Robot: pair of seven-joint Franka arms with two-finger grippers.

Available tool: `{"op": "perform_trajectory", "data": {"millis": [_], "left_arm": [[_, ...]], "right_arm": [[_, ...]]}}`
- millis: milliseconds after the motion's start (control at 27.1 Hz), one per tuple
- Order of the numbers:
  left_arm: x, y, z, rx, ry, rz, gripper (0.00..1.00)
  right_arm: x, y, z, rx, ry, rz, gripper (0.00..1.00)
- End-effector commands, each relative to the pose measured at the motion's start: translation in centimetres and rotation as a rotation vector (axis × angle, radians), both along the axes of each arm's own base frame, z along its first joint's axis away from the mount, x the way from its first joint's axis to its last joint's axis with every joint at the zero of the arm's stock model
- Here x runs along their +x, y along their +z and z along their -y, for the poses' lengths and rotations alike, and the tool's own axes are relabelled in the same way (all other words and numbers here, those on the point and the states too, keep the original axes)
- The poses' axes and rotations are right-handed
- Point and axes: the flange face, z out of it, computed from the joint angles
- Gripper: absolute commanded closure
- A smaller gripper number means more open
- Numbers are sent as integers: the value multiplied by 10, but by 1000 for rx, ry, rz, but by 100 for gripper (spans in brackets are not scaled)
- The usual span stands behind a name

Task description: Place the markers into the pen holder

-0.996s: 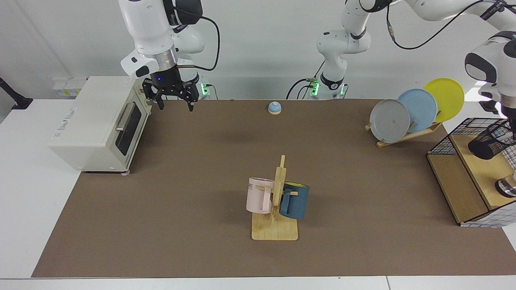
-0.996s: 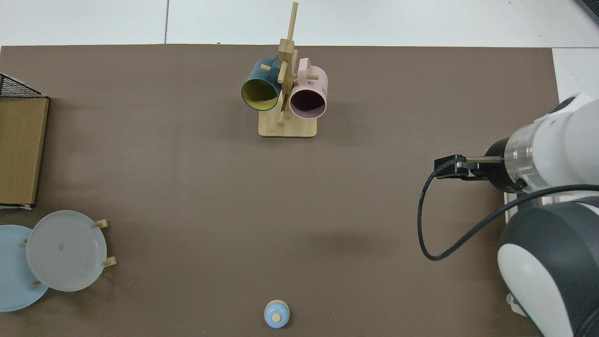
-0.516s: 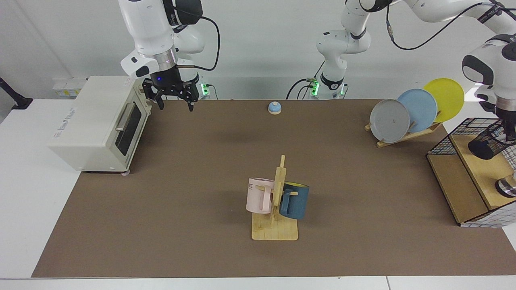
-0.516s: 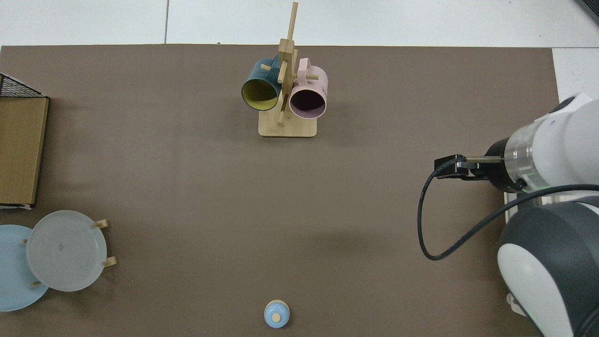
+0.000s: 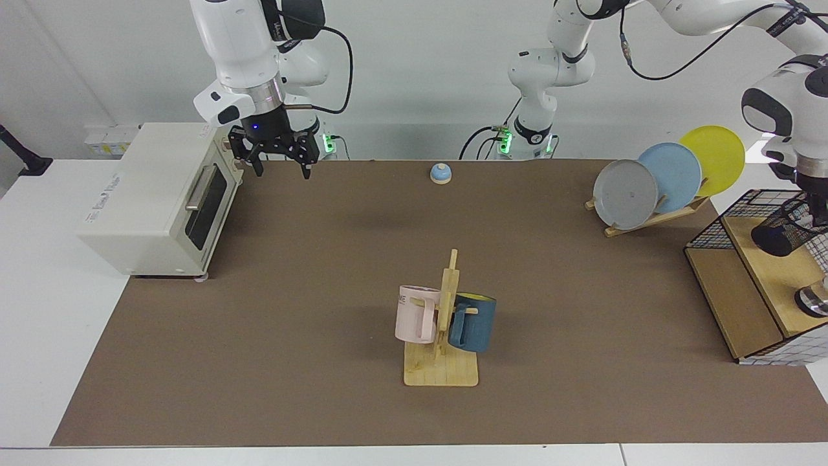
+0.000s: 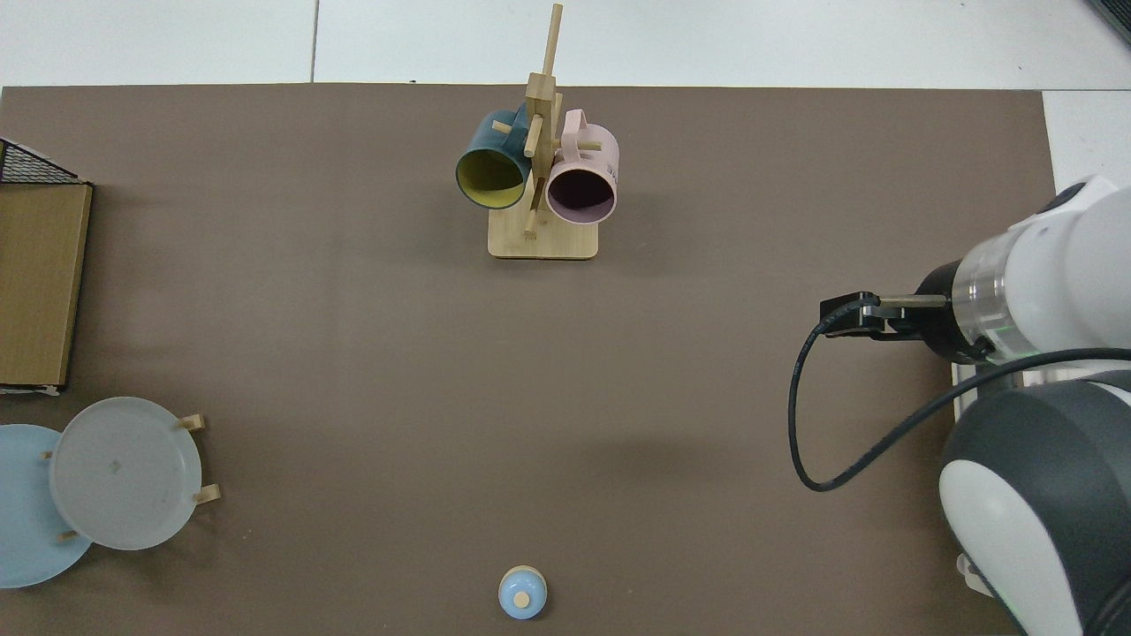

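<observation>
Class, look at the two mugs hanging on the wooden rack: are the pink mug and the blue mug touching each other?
Apart. In the facing view the rack's post stands between the pink mug and the blue mug; the top view shows it too.

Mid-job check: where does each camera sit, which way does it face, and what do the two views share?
Facing view: across the table, looking at both arms; right gripper hangs by the toaster oven, left arm at the pen holder.
Top view: overhead, looking down; only the right arm shows.
Shared: mug rack, bell.
</observation>
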Motion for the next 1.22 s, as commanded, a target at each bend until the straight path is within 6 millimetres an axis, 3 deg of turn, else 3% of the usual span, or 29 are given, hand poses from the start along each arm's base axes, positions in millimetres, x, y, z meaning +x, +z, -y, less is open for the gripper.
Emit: {"op": "perform_trajectory", "data": {"millis": [0,369,701,1180], "left_arm": [[-7,2,5,-13,-3,24,89],[-7,2,5,-15,-2,23,77],[-6,4,4,-10,-4,27,75],[5,40,6,25,-19,68,73]], "right_arm": [[-2,2,2,15,3,-5,1],[-2,2,2,15,3,-6,1],[-2,2,2,15,3,-5,1],[-2,2,2,15,3,-5,1]]}}
